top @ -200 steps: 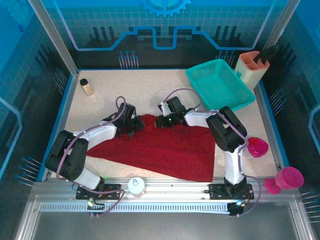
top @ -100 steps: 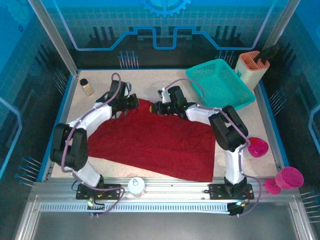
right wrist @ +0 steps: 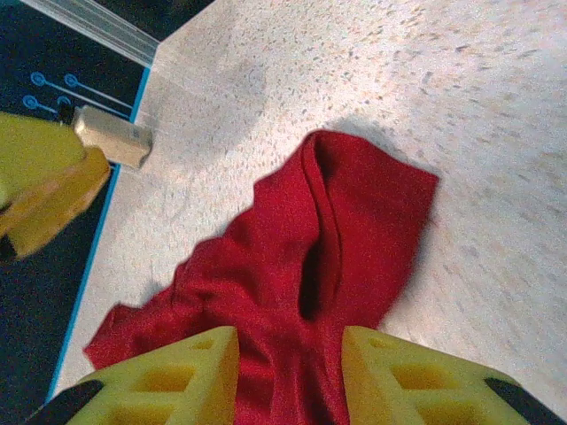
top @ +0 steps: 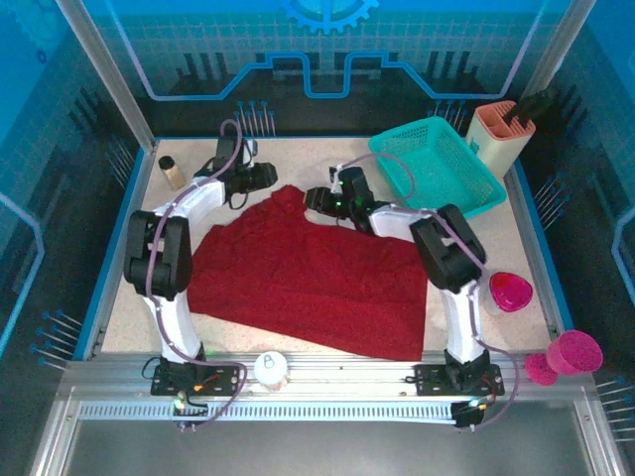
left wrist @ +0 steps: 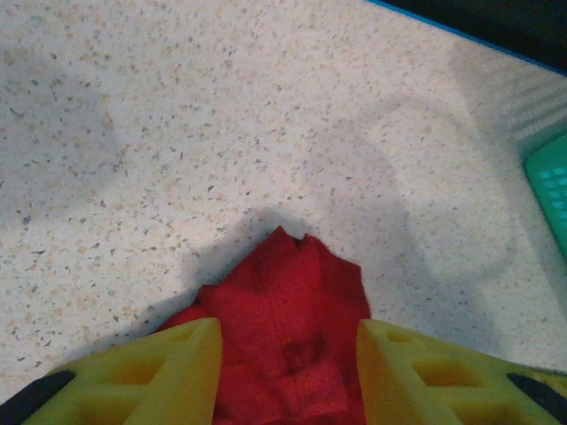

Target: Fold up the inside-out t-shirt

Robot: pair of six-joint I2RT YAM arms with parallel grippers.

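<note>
A: Where is the dark red soft cloth t-shirt (top: pixel 308 283) laid?
B: On the speckled desk (top: pixel 298 164); far edge is straddled by left end effector (left wrist: pixel 285 341) and right end effector (right wrist: pixel 288 345), both spread, nothing pinched. Flattening for folding is judged.

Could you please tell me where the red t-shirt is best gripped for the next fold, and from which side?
Probably at the far edge, where the t-shirt bunches into a raised crease instead of lying flat. Come down from above, one finger on each side of that crease; the right gripper straddles it with jaws apart. The flat near edge gives less to pinch.
</note>
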